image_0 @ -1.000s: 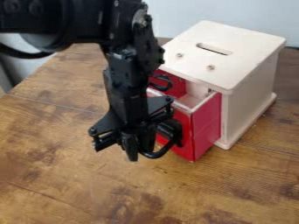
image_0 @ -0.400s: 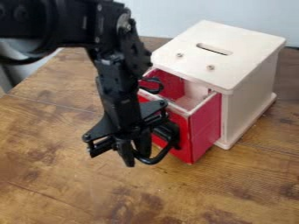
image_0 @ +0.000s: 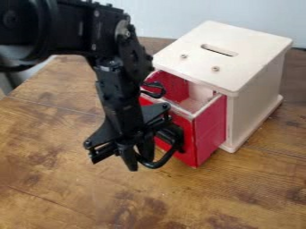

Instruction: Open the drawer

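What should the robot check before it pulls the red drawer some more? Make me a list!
1. Pincer at the loop handle: ok, its tips sit right by the black wire loop.
2. Pincer really clamped on the handle: cannot tell, the arm hides where they meet.
3. Drawer started out of the wooden casing: ok, its red side shows past the casing front.
4. Drawer sliding straight, not jammed: cannot tell from this one view.
5. Room on the table in front to pull further: ok, bare wood there.
6. Casing standing flat: ok, it looks upright.
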{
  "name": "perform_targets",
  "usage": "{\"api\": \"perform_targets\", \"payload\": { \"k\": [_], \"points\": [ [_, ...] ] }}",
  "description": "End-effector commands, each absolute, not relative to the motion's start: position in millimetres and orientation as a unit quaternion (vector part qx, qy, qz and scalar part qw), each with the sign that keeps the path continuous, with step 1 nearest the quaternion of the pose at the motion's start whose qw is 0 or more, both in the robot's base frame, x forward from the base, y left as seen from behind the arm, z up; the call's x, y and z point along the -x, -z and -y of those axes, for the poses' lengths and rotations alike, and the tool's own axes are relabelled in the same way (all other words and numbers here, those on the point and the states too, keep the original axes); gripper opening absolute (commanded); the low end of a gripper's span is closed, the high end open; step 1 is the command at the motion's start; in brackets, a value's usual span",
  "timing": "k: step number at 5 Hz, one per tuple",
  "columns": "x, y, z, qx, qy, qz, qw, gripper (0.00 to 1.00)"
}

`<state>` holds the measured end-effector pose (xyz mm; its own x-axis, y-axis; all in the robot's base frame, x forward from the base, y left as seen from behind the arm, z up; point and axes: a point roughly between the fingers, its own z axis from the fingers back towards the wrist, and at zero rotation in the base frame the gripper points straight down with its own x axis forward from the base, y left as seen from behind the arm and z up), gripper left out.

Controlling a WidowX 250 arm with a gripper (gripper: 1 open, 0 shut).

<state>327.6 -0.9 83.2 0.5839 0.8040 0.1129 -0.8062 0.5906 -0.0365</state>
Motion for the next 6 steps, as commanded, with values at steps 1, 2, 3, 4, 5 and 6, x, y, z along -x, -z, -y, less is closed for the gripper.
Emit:
{"api": "perform_targets", "payload": {
  "k": [1, 2, 3, 4, 5, 6],
  "points": [
    [-320.6, -112.7, -15.5, -0.043, -0.445, 0.1, 0.889, 0.0],
    [-320.4, -115.6, -18.0, -0.058, -0.45, 0.085, 0.887, 0.0],
    [-326.2, -109.5, -22.4, -0.061, -0.418, 0.062, 0.904, 0.0],
    [-333.4, -107.1, -22.3, -0.019, -0.4, 0.029, 0.916, 0.0],
    [-329.1, -106.8, -23.7, 0.023, -0.408, 0.053, 0.911, 0.0],
    [-323.6, -114.0, -20.2, 0.033, -0.403, 0.099, 0.909, 0.0]
  ]
}}
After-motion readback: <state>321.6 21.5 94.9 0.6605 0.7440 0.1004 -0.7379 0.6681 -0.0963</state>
